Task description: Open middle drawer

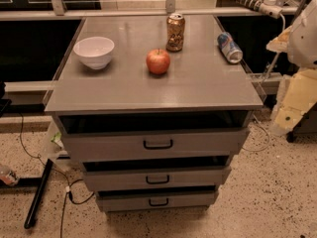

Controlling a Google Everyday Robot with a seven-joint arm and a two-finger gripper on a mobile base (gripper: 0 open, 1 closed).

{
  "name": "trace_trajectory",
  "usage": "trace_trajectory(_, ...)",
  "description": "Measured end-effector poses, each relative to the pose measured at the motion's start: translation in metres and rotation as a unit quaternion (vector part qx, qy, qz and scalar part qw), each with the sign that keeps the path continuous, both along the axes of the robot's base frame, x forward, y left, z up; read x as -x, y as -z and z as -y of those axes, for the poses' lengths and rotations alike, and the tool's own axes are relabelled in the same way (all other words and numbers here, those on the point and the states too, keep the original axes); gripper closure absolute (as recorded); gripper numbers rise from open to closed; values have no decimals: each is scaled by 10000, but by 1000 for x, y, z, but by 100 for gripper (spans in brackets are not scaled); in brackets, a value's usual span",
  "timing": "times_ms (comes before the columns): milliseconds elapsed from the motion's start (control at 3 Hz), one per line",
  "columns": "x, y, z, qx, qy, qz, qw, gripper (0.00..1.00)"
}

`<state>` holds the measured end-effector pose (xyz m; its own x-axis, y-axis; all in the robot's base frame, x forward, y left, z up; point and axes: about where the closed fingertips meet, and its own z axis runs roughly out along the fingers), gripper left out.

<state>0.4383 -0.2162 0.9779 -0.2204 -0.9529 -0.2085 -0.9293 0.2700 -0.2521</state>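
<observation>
Below centre, toward six o'clock in the view, the middle drawer (pixel 157 174) sits second in a stack of three grey drawers under a grey counter (pixel 198 83). Its flat front carries a small black loop handle (pixel 157 179) at its middle. The top drawer (pixel 99 145), wider and taller-fronted, is directly above it. The bottom drawer (pixel 119 201), the narrowest, is directly below. A dark gap shows above each front.

On the counter, a white bowl (pixel 93 51) stands at ten o'clock and a red apple (pixel 158 61) near the centre. An upright can (pixel 175 32) stands at twelve o'clock, and a tipped can (pixel 229 47) lies at two.

The hand (pixel 292 103), a pale yellowish part below a white arm (pixel 303 31), hangs at three o'clock by the right edge, well apart from the drawers. It is released, not clenched.

The drawer looks rigid and should slide straight out. Its flat front offers no hold, so the handle is the only place to grip. That loop is thin and smooth and may slip. It is best taken at its middle and pulled level, toward the viewer, so the drawer does not skew. Its weight is probably modest, though the inside is hidden.
</observation>
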Motion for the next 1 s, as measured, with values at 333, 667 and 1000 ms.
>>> trace_trajectory(333, 0, 0, 0, 0, 0, 0, 10000, 0)
trace_trajectory(667, 4, 7, -3, -74, -50, 14, 10000, 0)
trace_trajectory(1000, 15, 33, -13, -246, -280, 11, 9993, 0)
